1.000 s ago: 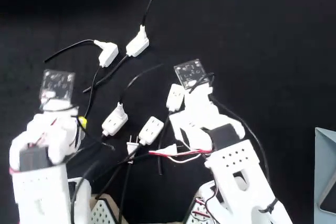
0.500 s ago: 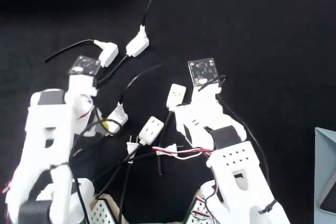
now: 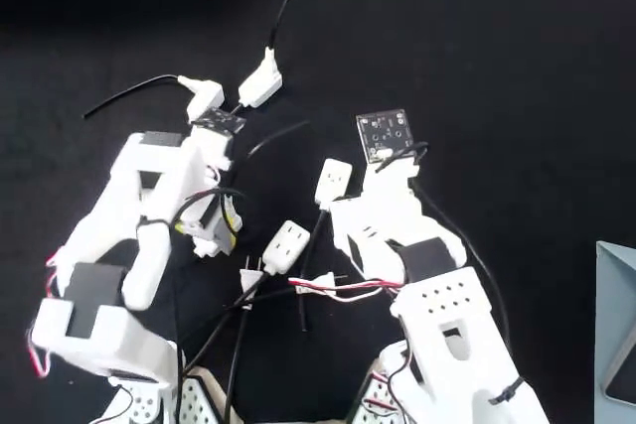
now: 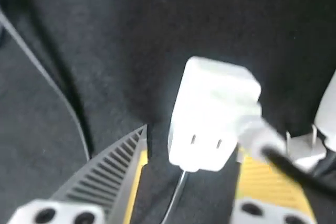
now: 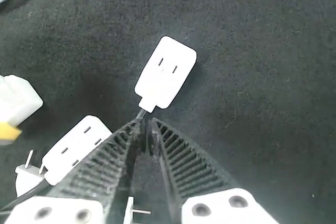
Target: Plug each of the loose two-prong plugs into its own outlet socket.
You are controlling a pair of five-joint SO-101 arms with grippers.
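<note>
Right gripper shut and empty above cord; left gripper straddles outlet socket.

The work surface holds two arms, left arm and right arm; three slotted outlet sockets, socket A, socket B and socket C; two loose two-prong plugs; and two further white connectors of indeterminate type, connector D and connector E.

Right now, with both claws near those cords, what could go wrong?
The left gripper is open around a socket, and a black cord crosses beside one finger, so closing might pinch that cord too. The right gripper is shut on just the thin cord behind a second socket, which could swing or slip when lifted.
</note>
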